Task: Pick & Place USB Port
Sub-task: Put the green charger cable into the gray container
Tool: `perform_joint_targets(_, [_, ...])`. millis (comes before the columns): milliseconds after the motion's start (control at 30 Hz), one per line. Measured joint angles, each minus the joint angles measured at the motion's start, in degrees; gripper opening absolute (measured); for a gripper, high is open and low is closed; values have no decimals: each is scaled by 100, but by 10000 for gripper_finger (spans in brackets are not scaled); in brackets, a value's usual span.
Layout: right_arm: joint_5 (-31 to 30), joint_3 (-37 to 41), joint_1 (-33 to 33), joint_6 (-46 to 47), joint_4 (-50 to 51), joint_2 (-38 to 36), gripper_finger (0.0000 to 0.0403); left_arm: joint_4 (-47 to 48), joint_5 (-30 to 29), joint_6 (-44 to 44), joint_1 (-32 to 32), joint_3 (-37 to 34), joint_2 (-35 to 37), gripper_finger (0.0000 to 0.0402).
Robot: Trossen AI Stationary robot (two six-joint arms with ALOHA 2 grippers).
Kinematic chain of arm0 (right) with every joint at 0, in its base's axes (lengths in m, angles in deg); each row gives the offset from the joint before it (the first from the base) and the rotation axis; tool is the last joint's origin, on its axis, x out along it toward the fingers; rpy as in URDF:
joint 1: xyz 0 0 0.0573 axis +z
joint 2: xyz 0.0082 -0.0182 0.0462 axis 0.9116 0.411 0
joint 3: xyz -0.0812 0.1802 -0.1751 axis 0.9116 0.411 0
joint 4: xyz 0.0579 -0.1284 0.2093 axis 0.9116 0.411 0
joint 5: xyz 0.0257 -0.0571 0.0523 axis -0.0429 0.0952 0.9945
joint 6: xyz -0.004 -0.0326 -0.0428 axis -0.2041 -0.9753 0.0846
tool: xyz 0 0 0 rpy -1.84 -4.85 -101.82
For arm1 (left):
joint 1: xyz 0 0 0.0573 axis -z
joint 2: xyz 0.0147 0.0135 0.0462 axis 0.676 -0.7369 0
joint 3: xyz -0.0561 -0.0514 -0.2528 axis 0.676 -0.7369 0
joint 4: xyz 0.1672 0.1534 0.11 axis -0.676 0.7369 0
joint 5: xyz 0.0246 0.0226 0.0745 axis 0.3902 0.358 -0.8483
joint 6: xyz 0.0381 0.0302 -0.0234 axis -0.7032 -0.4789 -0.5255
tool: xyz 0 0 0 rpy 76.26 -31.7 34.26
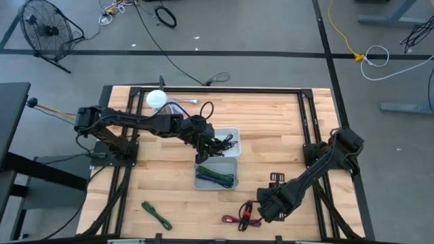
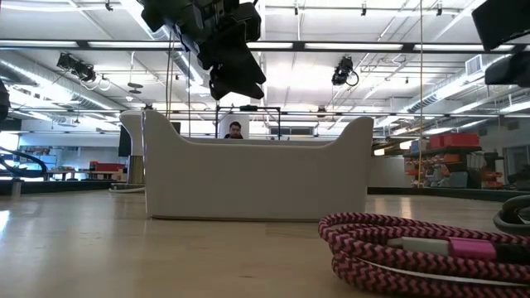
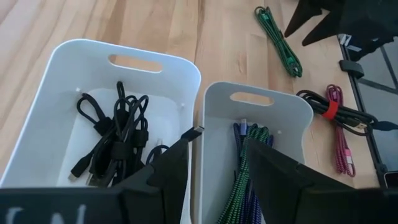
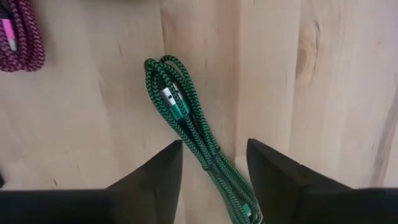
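Observation:
Two white bins stand side by side mid-table. The far bin (image 1: 234,131) (image 3: 74,46) holds black cables (image 3: 115,137). The near bin (image 1: 217,189) (image 3: 261,87) holds green and blue braided cables (image 3: 245,168). My left gripper (image 1: 203,146) (image 3: 217,140) (image 2: 236,83) hovers open above the wall between the bins. My right gripper (image 1: 261,207) (image 4: 214,146) is open near the table's near edge. In the right wrist view a coiled green cable (image 4: 186,124) (image 1: 156,215) lies flat on the wood beyond its fingers, untouched. My left gripper has a black plug (image 3: 194,132) standing right at the tip of one finger, over the wall between the bins. Whether the finger touches the plug, I cannot tell.
A pink braided cable (image 1: 234,219) (image 2: 397,248) (image 4: 22,34) and a black cable with a red tie (image 1: 247,210) (image 3: 329,109) lie by the right gripper. A white round object (image 1: 156,99) sits at the far edge. Bare wood lies left of the bins.

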Motion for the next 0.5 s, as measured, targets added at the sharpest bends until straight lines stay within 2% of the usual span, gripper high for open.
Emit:
perform_joint_targets(233, [-7, 0, 0, -67, -205, 33, 209, 0, -1, -2, 0, 0, 0, 167])
perform_joint_targets(500, [-38, 1, 118, -136, -485, 33, 206, 0, -2, -9, 0, -2, -1, 167])
